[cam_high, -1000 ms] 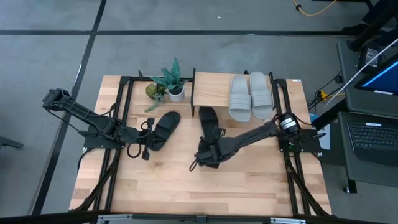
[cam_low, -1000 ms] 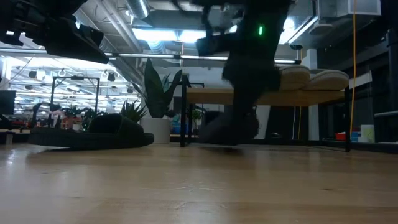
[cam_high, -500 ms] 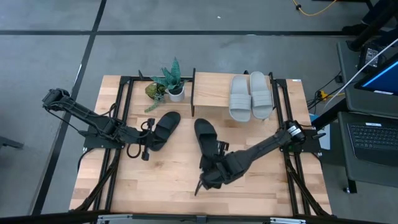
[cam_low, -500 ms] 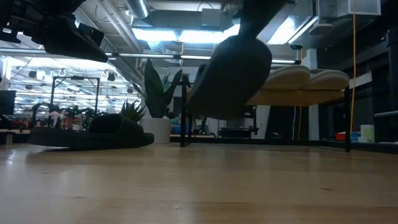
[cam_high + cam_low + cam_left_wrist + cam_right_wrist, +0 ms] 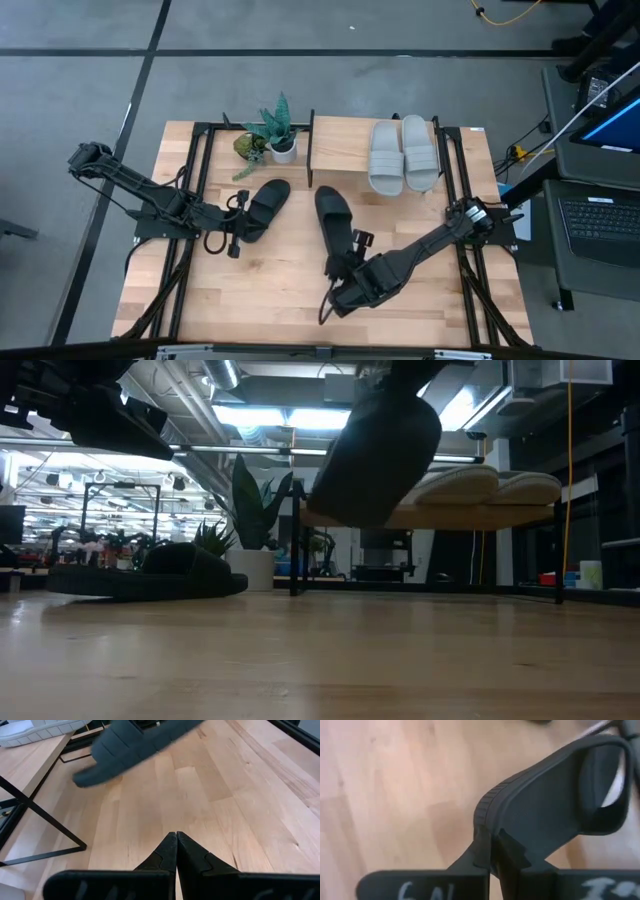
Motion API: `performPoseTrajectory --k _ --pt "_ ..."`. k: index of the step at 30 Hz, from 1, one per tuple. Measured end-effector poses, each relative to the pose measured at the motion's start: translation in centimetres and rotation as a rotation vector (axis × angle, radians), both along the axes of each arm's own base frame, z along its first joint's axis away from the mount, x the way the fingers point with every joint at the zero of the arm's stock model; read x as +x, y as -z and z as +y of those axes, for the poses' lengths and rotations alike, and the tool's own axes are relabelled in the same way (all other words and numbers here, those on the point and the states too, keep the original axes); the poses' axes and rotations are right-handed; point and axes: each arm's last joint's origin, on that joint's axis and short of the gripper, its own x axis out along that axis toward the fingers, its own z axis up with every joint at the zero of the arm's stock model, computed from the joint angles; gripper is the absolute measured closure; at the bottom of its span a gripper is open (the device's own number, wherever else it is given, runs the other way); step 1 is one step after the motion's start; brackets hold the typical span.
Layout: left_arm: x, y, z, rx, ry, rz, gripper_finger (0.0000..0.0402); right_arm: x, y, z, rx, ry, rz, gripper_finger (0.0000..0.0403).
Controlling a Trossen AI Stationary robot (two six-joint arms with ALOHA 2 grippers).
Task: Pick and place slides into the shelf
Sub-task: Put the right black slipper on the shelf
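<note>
My right gripper (image 5: pixel 347 283) is shut on a black slide (image 5: pixel 335 225), which is lifted over the middle of the table and also shows in the low view (image 5: pixel 380 455). The other black slide (image 5: pixel 262 208) lies sole down on the table, left of centre. My left gripper (image 5: pixel 236 228) is shut and empty, its fingers above that slide's heel end. Two light grey slides (image 5: pixel 403 155) lie side by side on the top board of the shelf (image 5: pixel 338 150) at the far edge. My right gripper pinches the black slide's heel end (image 5: pixel 487 817) between its two fingers. It comes from the table's right side, at a slant to the slide's length. The slide is lifted clear of the table and tilted, its strap (image 5: pixel 602 780) at the end away from the fingers.
A small potted plant (image 5: pixel 277 135) stands left of the shelf at the far edge. The shelf's thin black frame legs (image 5: pixel 45 817) stand on the table. Bare wood (image 5: pixel 260 300) lies along the near part of the table.
My right gripper has moved toward the table's near edge and upward with the black slide. The slide, which lay on the table a second ago, is now lifted clear and tilted.
</note>
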Motion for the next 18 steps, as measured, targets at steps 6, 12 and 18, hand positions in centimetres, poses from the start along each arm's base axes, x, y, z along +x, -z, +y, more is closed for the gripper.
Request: performPoseTrajectory --k 6,12,18 --pt "0.0 0.0 0.0 0.0 0.0 -0.001 0.0401 -0.7 -2.3 -0.1 -0.098 0.039 -0.045 0.039" --pt "0.0 0.0 0.0 0.0 0.0 0.0 0.0402 -1.7 -5.2 -0.9 -0.183 0.083 -0.082 0.039" --pt "0.1 -0.3 0.0 -0.011 0.0 -0.027 0.0402 -0.4 -5.2 -3.3 -0.214 0.093 -0.036 0.0391"
